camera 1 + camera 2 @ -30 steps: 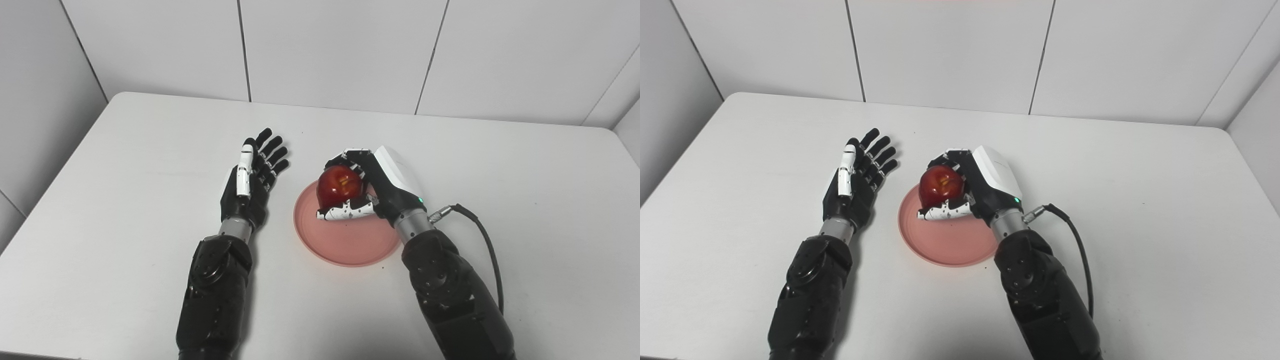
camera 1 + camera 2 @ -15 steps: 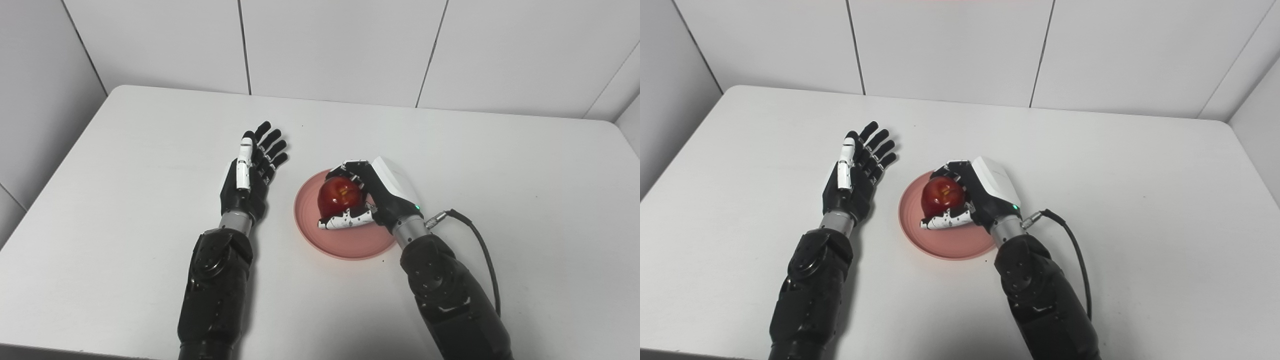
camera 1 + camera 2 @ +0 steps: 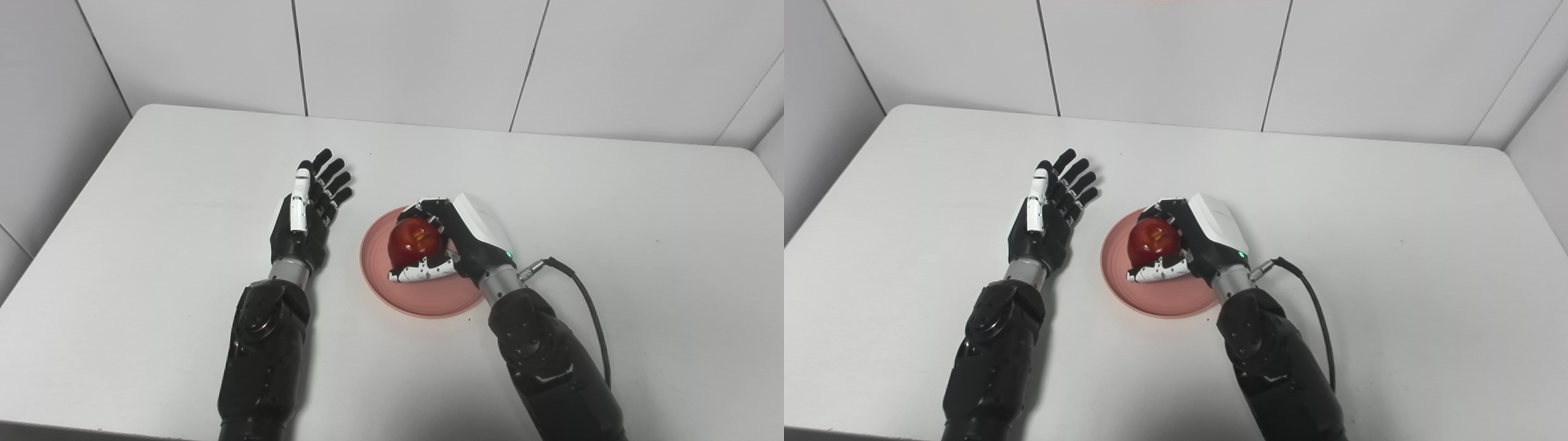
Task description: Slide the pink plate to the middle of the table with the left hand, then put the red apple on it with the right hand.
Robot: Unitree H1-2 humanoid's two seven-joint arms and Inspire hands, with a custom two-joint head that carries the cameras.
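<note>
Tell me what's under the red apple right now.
The pink plate lies below the red apple, which the right hand grips. Whether the apple touches the plate is hidden by the hand.

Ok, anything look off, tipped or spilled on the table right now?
Nothing stands out. The pink plate lies flat, the right hand holds the red apple over it, and the left hand waits open beside it.

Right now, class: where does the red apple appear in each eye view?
Left eye view: red apple just right of centre, over the pink plate.
Right eye view: just left of centre.
Shared landmark: the right hand closed around it.
</note>
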